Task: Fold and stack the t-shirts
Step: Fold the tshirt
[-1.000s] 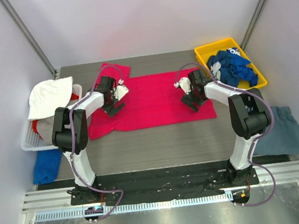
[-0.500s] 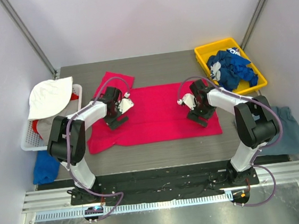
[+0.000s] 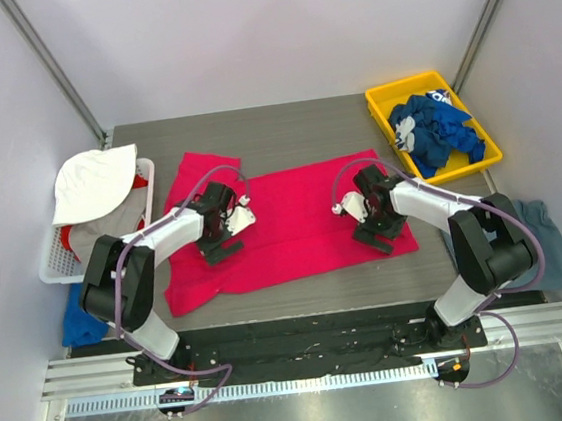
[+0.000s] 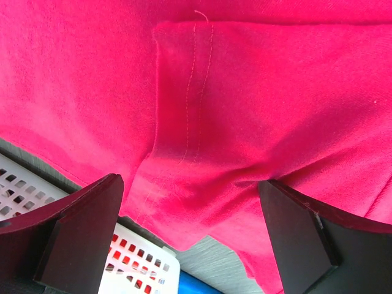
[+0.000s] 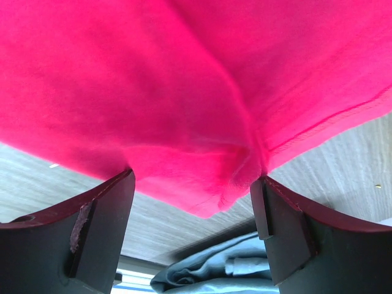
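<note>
The bright pink-red t-shirt (image 3: 292, 219) lies spread flat across the middle of the table. My left gripper (image 3: 220, 243) rests on its left part and my right gripper (image 3: 378, 234) on its right part near the right edge. Both are open, jaws wide apart and pressed down on the cloth, which bunches a little between them in the left wrist view (image 4: 245, 92) and the right wrist view (image 5: 184, 79). The slate grey-blue t-shirt (image 3: 546, 243) lies crumpled off the table's right edge. Royal blue t-shirts (image 3: 438, 129) fill the yellow bin.
The yellow bin (image 3: 381, 94) stands at the back right. A white basket (image 3: 53, 260) holding white cloth (image 3: 92, 180) stands at the left edge, and it also shows in the left wrist view (image 4: 141, 263). A blue cloth (image 3: 86, 311) lies below the basket.
Both grippers have moved toward the near edge, and the pink-red t-shirt has slid with them. Its left sleeve end has swung nearer.
</note>
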### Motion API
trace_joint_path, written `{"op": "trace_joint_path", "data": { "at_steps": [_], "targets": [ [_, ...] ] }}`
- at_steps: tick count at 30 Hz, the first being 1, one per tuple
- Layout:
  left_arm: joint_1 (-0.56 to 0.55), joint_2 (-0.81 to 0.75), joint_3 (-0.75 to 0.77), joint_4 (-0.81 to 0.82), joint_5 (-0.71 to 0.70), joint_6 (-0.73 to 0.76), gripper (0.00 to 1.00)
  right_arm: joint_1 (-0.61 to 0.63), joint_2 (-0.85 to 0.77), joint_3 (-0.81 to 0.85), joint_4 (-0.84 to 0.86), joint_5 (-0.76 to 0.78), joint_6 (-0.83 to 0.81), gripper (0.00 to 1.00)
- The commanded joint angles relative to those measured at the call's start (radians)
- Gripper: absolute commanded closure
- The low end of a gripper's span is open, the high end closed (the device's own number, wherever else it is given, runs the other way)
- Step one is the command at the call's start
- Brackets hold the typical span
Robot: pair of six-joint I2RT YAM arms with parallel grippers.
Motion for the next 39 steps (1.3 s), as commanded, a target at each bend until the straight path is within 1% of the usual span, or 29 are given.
{"op": "trace_joint_path", "data": {
  "at_steps": [1, 9, 12, 18, 26, 32, 39],
  "targets": [
    [-0.008, 0.020, -0.062, -0.069, 0.038, -0.031, 0.00, 0.026, -0.056, -0.027, -0.017, -0.004, 0.012, 0.16],
    [-0.008, 0.039, -0.071, -0.040, 0.001, -0.013, 0.00, 0.043, -0.059, -0.059, -0.009, -0.012, 0.003, 0.16],
    [-0.010, 0.043, -0.078, -0.032, -0.006, -0.008, 0.00, 0.043, -0.065, -0.077, 0.020, 0.019, -0.007, 0.17],
    [-0.008, 0.039, -0.081, -0.025, -0.005, -0.006, 0.00, 0.043, -0.140, -0.011, 0.000, 0.050, -0.011, 0.17],
    [-0.010, 0.046, -0.078, -0.020, 0.006, -0.014, 0.00, 0.043, -0.164, 0.056, -0.015, 0.106, -0.024, 0.17],
    [-0.010, 0.046, -0.075, -0.015, 0.009, -0.016, 0.00, 0.043, -0.128, 0.027, 0.062, 0.117, -0.044, 0.17],
    [-0.010, 0.051, -0.079, 0.017, 0.012, -0.019, 0.00, 0.042, -0.058, -0.025, 0.253, 0.093, -0.047, 0.17]
  ]
}}
